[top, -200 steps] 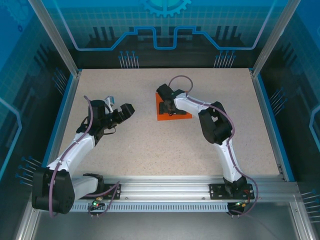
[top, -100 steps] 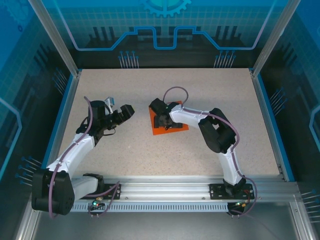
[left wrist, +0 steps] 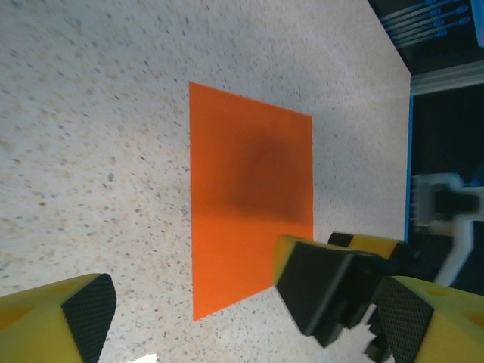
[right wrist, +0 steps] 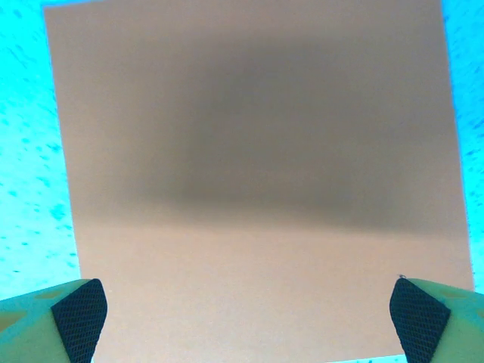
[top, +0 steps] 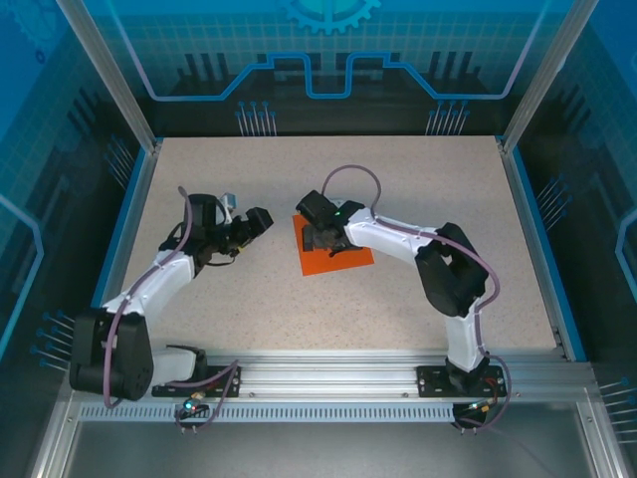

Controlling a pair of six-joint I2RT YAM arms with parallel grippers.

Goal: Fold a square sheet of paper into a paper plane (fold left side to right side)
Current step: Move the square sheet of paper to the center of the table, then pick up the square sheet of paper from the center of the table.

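- Top view: within the last second the right claw (top: 323, 231) has dragged the square sheet of paper (top: 343, 259) toward the left claw (top: 257, 221), probably for reach.
- Left wrist: the left claw is spread, with the sheet flat on the counter (left wrist: 91, 113).
- Right wrist: the right claw is spread over the sheet.

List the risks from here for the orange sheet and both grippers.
1. The square sheet of paper lies flat on the table with no lifted edge. The open right gripper above it may skid it instead of pinching it.
2. The open left gripper hovers near the sheet's left edge, close to the right gripper, so they might collide.
3. The sheet sits skewed to the table's edges, so a crease may come out crooked.
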